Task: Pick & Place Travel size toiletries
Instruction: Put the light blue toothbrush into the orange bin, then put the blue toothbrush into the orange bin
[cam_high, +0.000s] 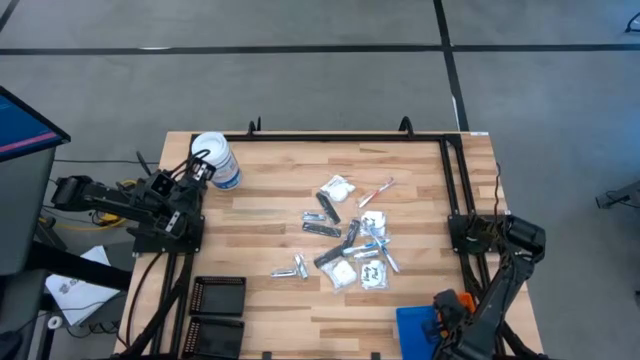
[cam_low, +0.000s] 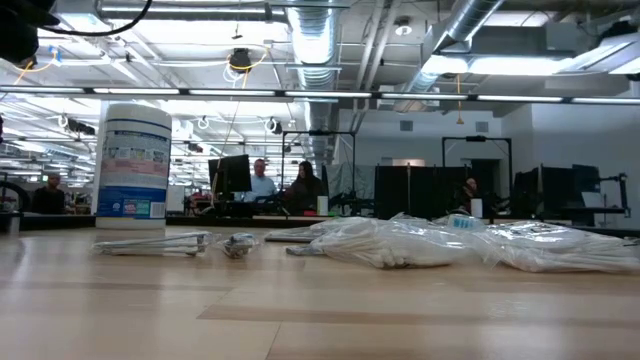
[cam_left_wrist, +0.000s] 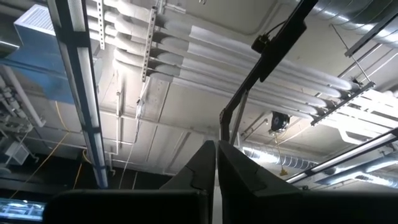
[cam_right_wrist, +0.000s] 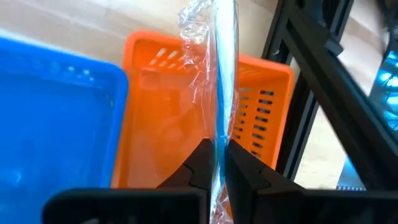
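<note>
A blue toothbrush (cam_right_wrist: 222, 74) in crinkly clear wrap sticks straight out from the right gripper (cam_right_wrist: 214, 163), whose two dark fingers pinch its end. It hangs over the orange tray (cam_right_wrist: 161, 118) (the blue tray (cam_right_wrist: 56, 124) is just beside it). More toiletries (cam_high: 350, 240) lie mid-table. The left gripper (cam_left_wrist: 215, 171), pressed shut, waits beside the white-lidded jar (cam_high: 214, 160).

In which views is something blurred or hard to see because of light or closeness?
Right wrist view: the clear-wrapped toothbrush in the right gripper is close and soft, glare on the wrap. Low view: ceiling lights glare; the white sachets blur together. Left wrist view: only ceiling.
</note>
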